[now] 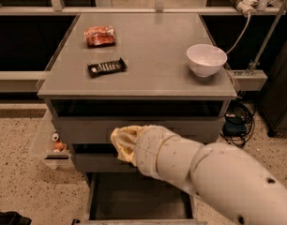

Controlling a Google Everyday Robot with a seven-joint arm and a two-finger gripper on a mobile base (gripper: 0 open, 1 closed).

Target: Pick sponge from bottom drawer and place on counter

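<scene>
The pale yellow sponge (121, 139) sits at the tip of my white arm, in front of the two upper drawers and above the open bottom drawer (94, 196). My gripper (128, 145) is shut on the sponge and its yellowish fingers show plainly at the arm's tip. The bottom drawer is pulled out, and the part of its dark interior that shows holds nothing. The grey counter (148, 46) lies above and behind the gripper.
On the counter are a red-orange snack packet (100, 35) at the back left, a black candy bar (107, 67) at the left, and a white bowl (206, 59) at the right. A clear side bin (53, 144) hangs on the cabinet's left. Cables (237, 121) lie at the right.
</scene>
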